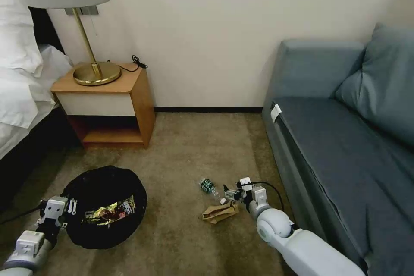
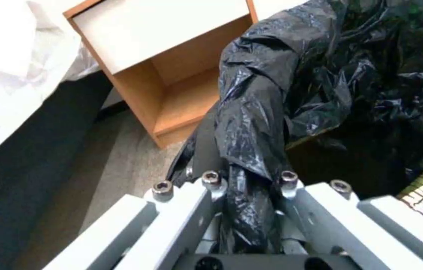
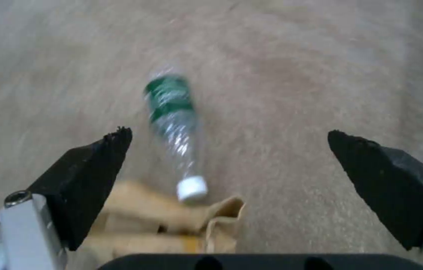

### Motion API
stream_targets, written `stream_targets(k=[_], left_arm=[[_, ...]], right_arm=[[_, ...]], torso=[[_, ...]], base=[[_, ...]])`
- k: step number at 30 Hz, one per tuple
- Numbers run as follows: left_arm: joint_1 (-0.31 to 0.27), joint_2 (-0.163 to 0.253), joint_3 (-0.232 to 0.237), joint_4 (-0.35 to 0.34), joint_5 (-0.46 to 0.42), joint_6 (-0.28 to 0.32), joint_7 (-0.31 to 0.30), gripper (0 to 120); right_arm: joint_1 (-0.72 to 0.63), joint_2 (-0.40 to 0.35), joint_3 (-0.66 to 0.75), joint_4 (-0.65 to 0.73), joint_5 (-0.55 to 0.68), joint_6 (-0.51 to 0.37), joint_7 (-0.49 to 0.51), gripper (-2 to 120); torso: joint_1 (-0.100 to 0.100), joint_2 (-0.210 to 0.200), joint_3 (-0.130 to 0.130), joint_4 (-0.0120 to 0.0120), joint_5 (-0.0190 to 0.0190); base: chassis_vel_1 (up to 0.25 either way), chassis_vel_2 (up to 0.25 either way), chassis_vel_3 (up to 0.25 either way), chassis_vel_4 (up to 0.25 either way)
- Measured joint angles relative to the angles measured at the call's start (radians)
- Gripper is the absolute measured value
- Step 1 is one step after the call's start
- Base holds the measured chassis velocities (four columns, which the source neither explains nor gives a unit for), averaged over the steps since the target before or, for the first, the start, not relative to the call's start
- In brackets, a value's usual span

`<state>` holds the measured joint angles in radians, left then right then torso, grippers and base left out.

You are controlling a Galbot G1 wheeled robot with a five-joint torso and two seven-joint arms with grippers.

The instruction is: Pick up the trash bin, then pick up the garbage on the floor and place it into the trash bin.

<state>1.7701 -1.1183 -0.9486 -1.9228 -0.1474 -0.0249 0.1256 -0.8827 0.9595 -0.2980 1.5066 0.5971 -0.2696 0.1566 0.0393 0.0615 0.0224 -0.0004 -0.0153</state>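
Garbage bottle point(image 3: 174, 127), light and slippery, lies on carpet touching brown paper point(image 1: 221, 212); right gripper point(image 3: 229, 157) gapes above, best pinching its middle. Left gripper point(image 2: 246, 180) clamps the trash bin point(image 1: 105, 189) rim.

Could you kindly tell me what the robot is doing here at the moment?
The left claw grips the black-bag-lined round bin by its rim; a gold-brown snack wrapper already lies inside. The right claw hangs open above the small clear green-labelled bottle and crumpled brown paper on the carpet.
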Motion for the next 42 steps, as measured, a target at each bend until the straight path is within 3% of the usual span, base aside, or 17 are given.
stream_targets(k=[4, 7, 10, 19, 23, 31, 42], left_arm=[[0.000, -0.007, -0.005, 0.021, -0.001, -0.007, 0.000, 4], [0.000, -0.009, -0.006, 0.027, -0.002, -0.008, 0.000, 4], [0.001, -0.013, -0.010, 0.049, -0.016, -0.014, 0.003, 4], [0.014, -0.018, -0.008, 0.056, -0.056, -0.014, 0.013, 4], [0.011, -0.022, -0.005, 0.079, -0.053, -0.028, 0.016, 4], [0.027, -0.039, -0.002, 0.086, -0.045, -0.054, 0.021, 4], [0.050, -0.053, -0.006, 0.082, -0.030, -0.072, 0.020, 4]], right_arm=[[0.091, -0.034, -0.091, -0.020, -0.044, -0.024, -0.107, 100], [0.122, -0.033, -0.123, -0.036, -0.051, -0.026, -0.127, 100], [0.213, -0.019, -0.214, -0.101, -0.092, -0.022, -0.230, 100], [0.281, -0.011, -0.300, -0.174, -0.134, -0.016, -0.369, 100], [0.286, -0.004, -0.319, -0.210, -0.206, -0.001, -0.437, 100], [0.289, 0.068, -0.311, -0.396, -0.394, 0.110, -0.574, 100], [0.283, 0.186, -0.265, -0.574, -0.471, 0.209, -0.609, 100]], torso=[[0.000, 0.000, 0.000, 0.0000, -0.0001], [0.000, 0.000, 0.000, 0.0000, 0.0001], [0.000, 0.000, 0.000, 0.0003, 0.0002], [0.000, 0.000, 0.000, -0.0001, 0.0000], [0.000, 0.000, 0.000, 0.0000, 0.0000], [0.000, 0.000, 0.000, 0.0001, 0.0000], [0.000, 0.000, 0.000, 0.0002, 0.0001]], base=[[0.000, 0.000, 0.000, 0.000], [0.000, 0.000, 0.000, 0.000], [0.000, 0.000, 0.000, 0.000], [0.000, 0.000, 0.000, 0.000], [0.000, 0.000, 0.000, 0.000], [0.000, 0.000, 0.000, 0.000], [0.000, 0.000, 0.000, 0.000]])
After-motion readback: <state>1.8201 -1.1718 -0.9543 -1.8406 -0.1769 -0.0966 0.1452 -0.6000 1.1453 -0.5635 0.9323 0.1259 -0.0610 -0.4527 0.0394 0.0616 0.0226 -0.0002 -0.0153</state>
